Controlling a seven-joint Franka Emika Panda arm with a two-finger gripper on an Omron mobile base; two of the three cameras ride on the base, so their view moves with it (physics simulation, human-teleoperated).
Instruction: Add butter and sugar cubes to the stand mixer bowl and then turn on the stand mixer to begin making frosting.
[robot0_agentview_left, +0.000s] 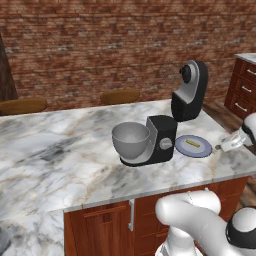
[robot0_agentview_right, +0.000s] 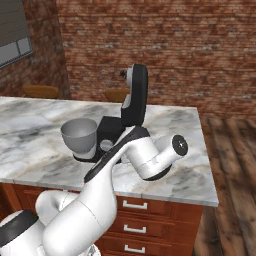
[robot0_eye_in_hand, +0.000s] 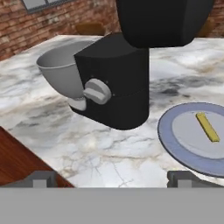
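Observation:
The stand mixer's base is a squat black box on the marble island, with a grey side knob. Its grey metal bowl sits on its left and looks empty. To the right lies a grey-blue plate with the thin yellow butter stick on it. My gripper hovers low just right of the plate, near the counter's corner. In the hand view the gripper is open, its fingertips wide apart with nothing between them; the butter lies ahead to the right. I cannot make out any sugar cubes.
The mixer's black-and-grey curved head is tilted up. The island's front edge runs just under my hand. Wooden stools stand beyond the far side, and a drawer cabinet is at the right.

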